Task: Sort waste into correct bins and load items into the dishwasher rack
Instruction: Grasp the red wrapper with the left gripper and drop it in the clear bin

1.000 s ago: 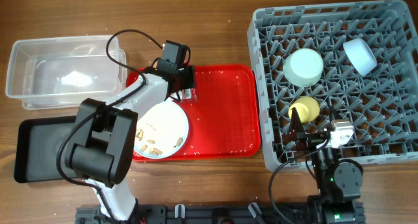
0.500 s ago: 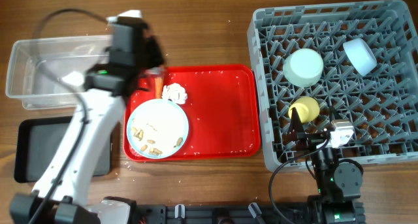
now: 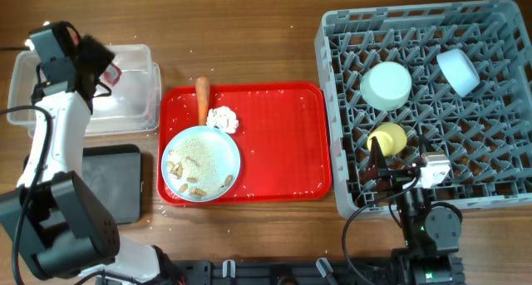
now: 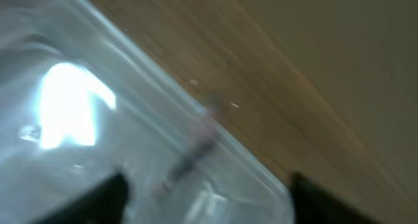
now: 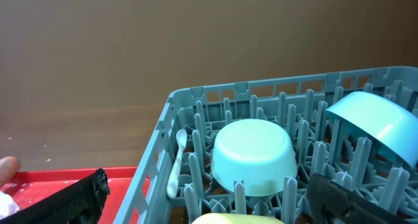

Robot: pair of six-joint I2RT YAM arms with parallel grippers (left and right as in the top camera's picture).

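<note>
Left pincer [image 3: 100, 61] hangs over the far part of the tub [image 3: 133, 102], fingers spread (my wrist view is blurred, so I go by the two dark tips at its lower corners). The wrapper [image 3: 110, 70] shows as a red fleck just beside the tips on their right, inside the tub's outline. Whether it touches a finger I cannot tell. I judge that piece as good as binned.

The coming move, then, turns on the stick [image 3: 202, 100]. It lies to the right of my pincer and somewhat nearer me, at the far left corner of the red tray [image 3: 283, 144]. Its long axis runs straight away from me, so my fingers would have to close across it, left to right. The tissue [image 3: 222, 119] sits just beside it on the right, against the rim of the plate [image 3: 208, 148], which holds the crumbs [image 3: 193, 184]. Between pincer and stick stand the tub's right wall and the red tray's lip, both to be cleared from above. The black tray [image 3: 112, 181] lies nearer me than the tub.

My left arm is much the nearer. Right pincer [image 5: 215, 204] is well apart, spread open at the near edge of the rack [image 3: 326, 102], where bowls [image 3: 386, 84] and spoon [image 5: 175, 162] already stand.
</note>
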